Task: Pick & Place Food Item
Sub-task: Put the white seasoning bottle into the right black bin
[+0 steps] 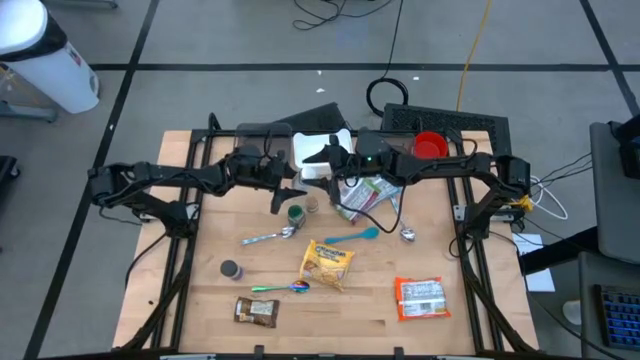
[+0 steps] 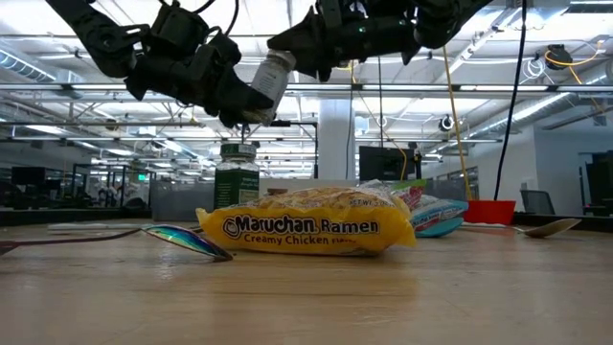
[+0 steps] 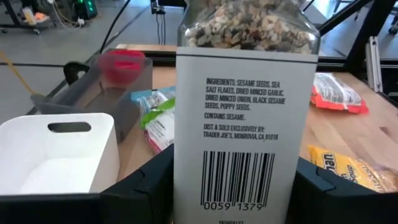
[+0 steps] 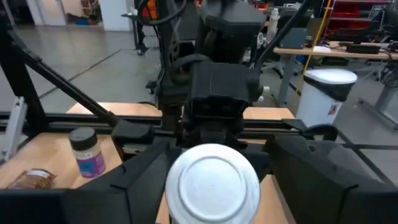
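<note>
Seasoning jar [image 3: 245,118], white barcode label

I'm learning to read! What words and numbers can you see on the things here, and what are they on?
"Maruchan Ramen" and "Creamy Chicken": yellow ramen packet.
"INGREDIENTS: SESAME SEEDS, SEA SALT FLAKES, DRIED MINCED GARLIC, DRIED MINCED ONION, BLACK SESAME SEEDS, POPPY SEEDS. CONTAINS SESAME.": seasoning jar.
"DIST. & SOLD EXCLUSIVELY BY: TRADER JOE'S, MONROVIA, CA 91016": same jar.
"0059 1379": under its barcode.
Orange packet, brown packet and purple-label jar: too small to read.
</note>
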